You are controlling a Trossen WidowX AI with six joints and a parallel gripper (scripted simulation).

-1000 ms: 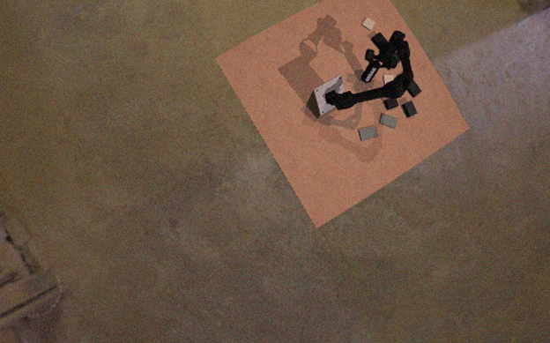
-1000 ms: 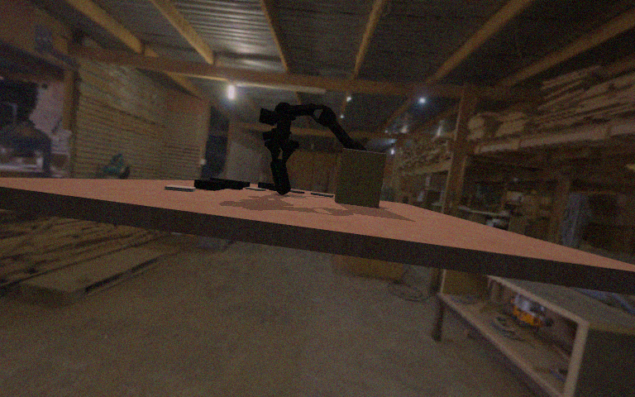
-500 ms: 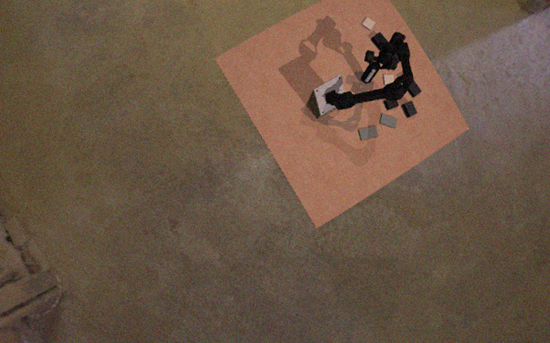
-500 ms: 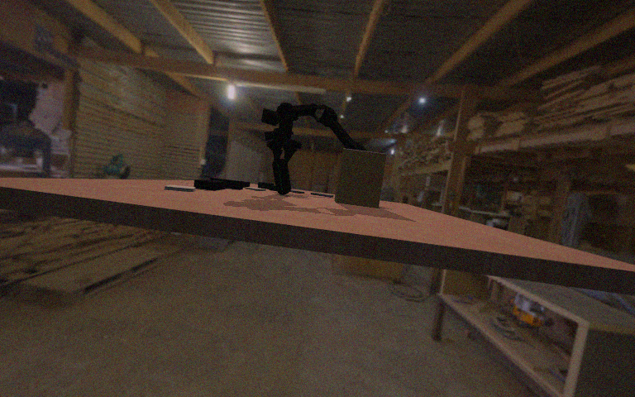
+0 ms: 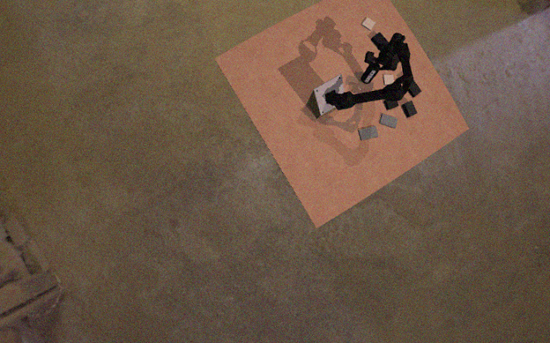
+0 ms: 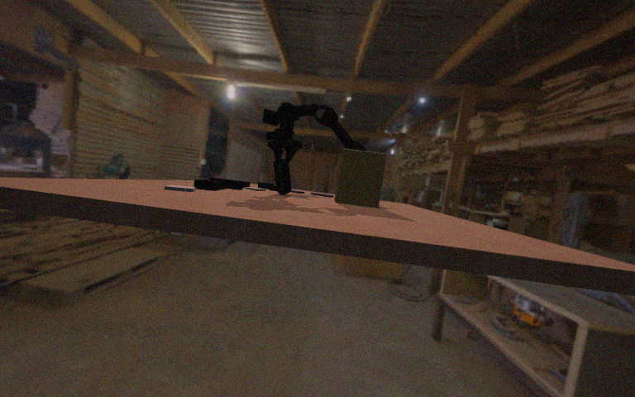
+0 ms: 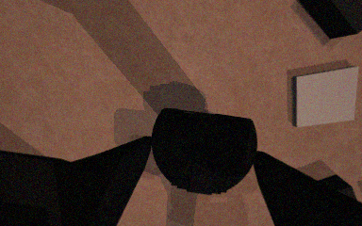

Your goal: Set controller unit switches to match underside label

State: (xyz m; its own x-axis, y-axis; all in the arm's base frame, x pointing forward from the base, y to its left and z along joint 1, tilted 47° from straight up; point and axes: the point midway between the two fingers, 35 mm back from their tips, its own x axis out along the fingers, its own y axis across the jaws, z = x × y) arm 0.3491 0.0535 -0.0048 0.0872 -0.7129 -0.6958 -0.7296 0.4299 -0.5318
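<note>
My gripper [image 5: 372, 67] [image 6: 283, 161] [image 7: 202, 150] points down, its fingers against both sides of a black, round-ended body that I take for the controller unit [image 5: 369, 76] [image 6: 283, 181] [image 7: 204, 162]. The unit is held tipped up, its long side steep in the exterior view. Its lower end is close to the bench [image 5: 295, 171] [image 6: 491, 243]; I cannot tell whether it touches. The top view shows a pale strip with small dark marks on its face, too small to read. The wrist view shows only a dark outline. The switch positions cannot be read.
The arm stands on a tall block [image 6: 360, 179] [image 5: 319, 93] with a pale top plate. Near the gripper lie a pale tile [image 5: 388, 79] [image 7: 325, 96] and a large dark module [image 5: 378, 40]. Dark blocks [image 5: 408, 109] and grey tiles [image 5: 367, 133] [image 5: 388, 121] lie beyond the arm.
</note>
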